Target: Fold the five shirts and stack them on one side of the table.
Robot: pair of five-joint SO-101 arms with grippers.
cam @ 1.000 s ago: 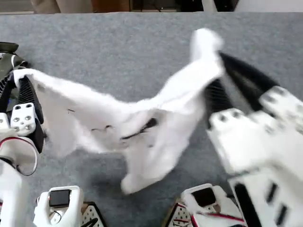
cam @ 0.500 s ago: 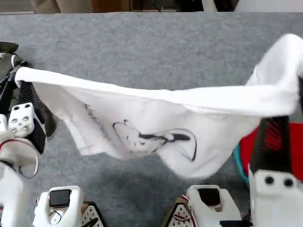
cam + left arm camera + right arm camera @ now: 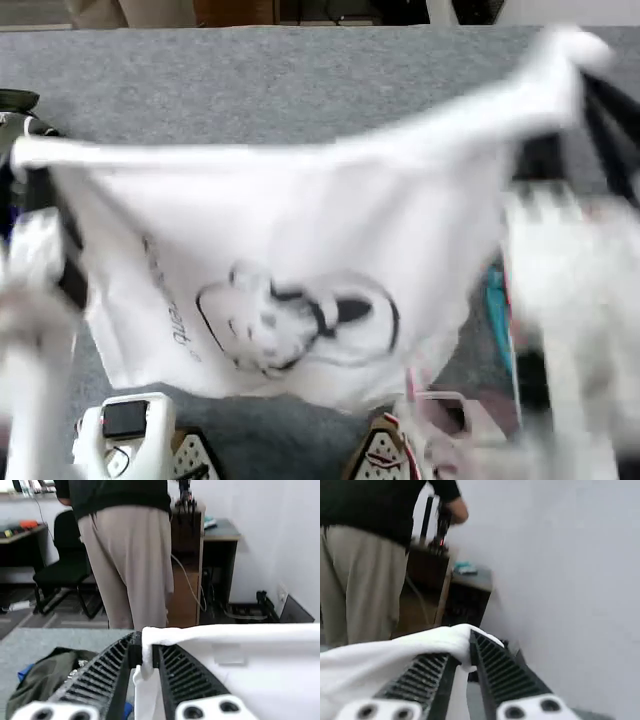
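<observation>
The white shirt (image 3: 290,250) now hangs wider and flatter above the grey desk (image 3: 250,90) than half a second ago, its printed front fully spread. The left gripper (image 3: 145,647) and right gripper (image 3: 464,652) each stay clenched on an upper corner, and the right corner has been carried farther back.

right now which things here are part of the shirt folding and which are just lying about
Job: white shirt; left gripper and right gripper, each shut on it.
Lying about: olive cloth, maybe another shirt; black chair; wooden cabinet; cable.
</observation>
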